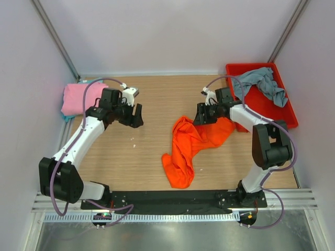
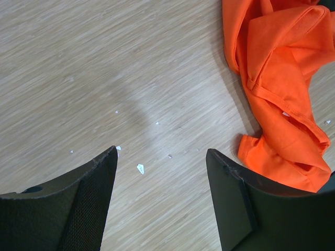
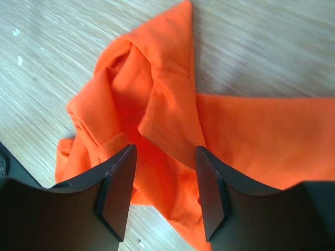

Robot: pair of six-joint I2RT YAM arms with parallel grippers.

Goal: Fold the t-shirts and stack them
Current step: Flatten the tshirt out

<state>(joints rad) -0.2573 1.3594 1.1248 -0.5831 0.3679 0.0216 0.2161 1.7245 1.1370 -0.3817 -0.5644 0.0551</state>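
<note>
A bright orange t-shirt (image 1: 191, 146) lies crumpled mid-table. My right gripper (image 1: 201, 120) hovers at its upper right part. In the right wrist view its jaws (image 3: 165, 149) stand open just over a bunched fold of the orange cloth (image 3: 172, 115), not closed on it. My left gripper (image 1: 134, 120) hangs open over bare wood to the left of the shirt, with nothing between its fingers (image 2: 161, 151); the orange shirt (image 2: 282, 78) shows at its right. A folded pink t-shirt (image 1: 76, 98) lies at the back left, a teal edge (image 1: 67, 118) under it. A grey-blue t-shirt (image 1: 261, 84) is heaped in the bin.
A red plastic bin (image 1: 285, 115) stands at the back right against the wall. White walls close in the wooden table (image 1: 141, 157) on three sides. Small white specks (image 2: 140, 168) dot the wood under the left gripper.
</note>
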